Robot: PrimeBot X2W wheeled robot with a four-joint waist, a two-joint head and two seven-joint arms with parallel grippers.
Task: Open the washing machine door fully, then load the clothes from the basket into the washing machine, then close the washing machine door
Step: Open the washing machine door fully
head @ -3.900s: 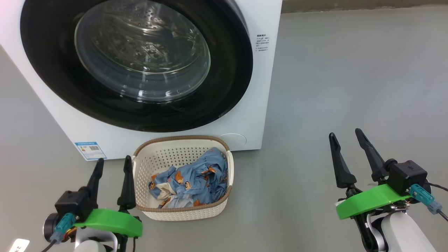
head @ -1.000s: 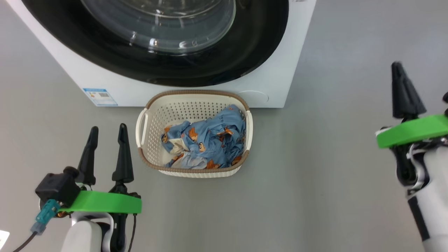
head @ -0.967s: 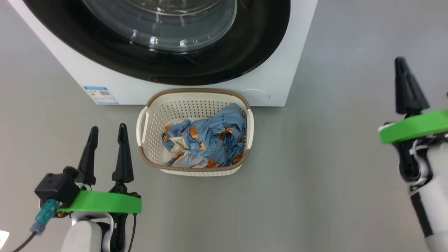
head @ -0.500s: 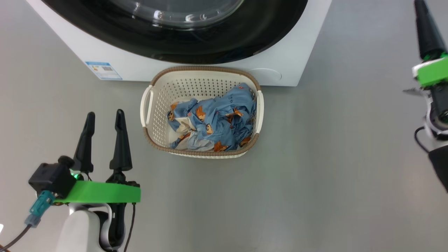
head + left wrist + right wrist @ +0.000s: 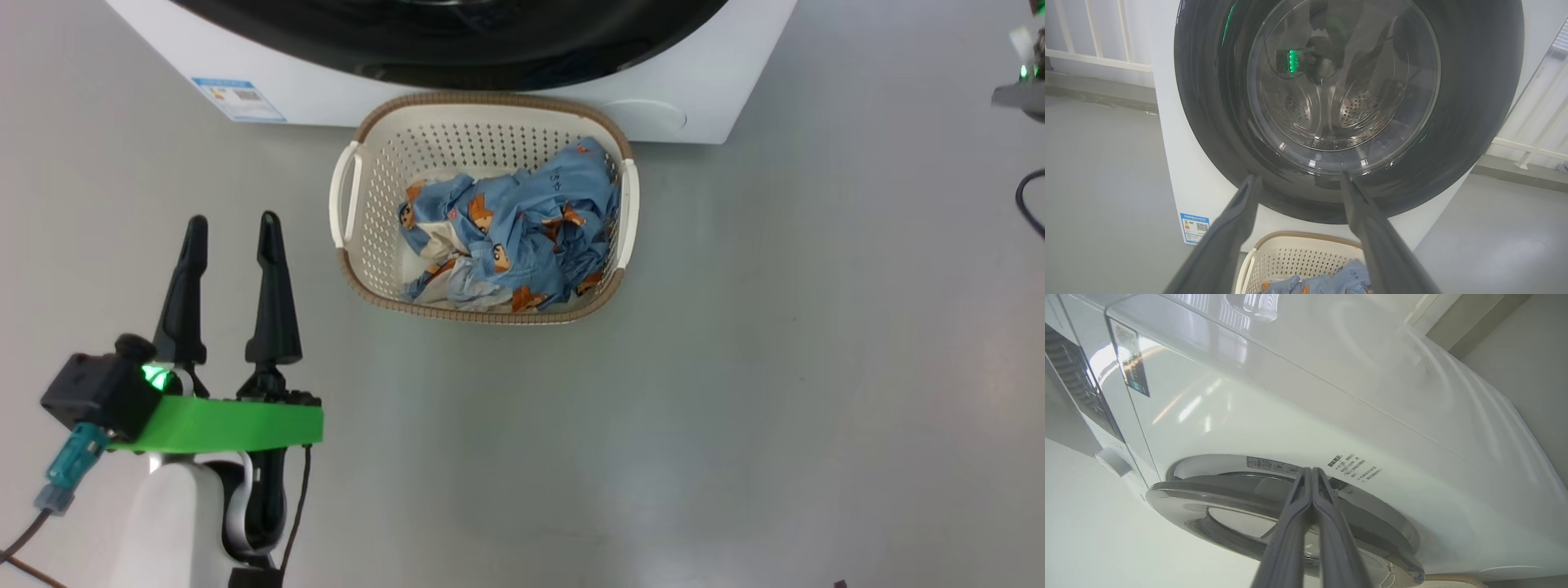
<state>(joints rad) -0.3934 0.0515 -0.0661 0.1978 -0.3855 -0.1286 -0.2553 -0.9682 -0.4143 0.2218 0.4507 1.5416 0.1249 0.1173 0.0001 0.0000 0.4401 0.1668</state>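
Door-opening is the step in hand, judged from how things lie: the washing machine door (image 5: 1347,110) sits shut against the white front of the washing machine (image 5: 1290,416), its glossy black rim unbroken around the glass bowl. The right gripper (image 5: 1311,473) has its 2 fingers pressed together into 1 narrow blade, holding nothing. Its tips point at the seam where the door's rim meets the front panel, just under a small printed notice (image 5: 1353,467). Whether the tips touch the rim cannot be told.

To do this well, the closed tips should probably slip behind the rim's edge at that seam rather than push on the glossy face, where they could skid. The pull should then follow the door's arc outward until it stands fully wide. A straight tug would likely let the tips slide off.

The left gripper (image 5: 231,224) hangs low over the grey floor (image 5: 775,367) with its fingers spread apart and empty, beside the basket (image 5: 482,102) but clear of it.

The basket stands right at the foot of the machine, below the door, and holds the clothes (image 5: 522,237) in 1 crumpled heap. It looks low enough for the door to swing above it, though the pictures do not settle that. A blue label sticker (image 5: 238,100) marks the machine's lower left corner.
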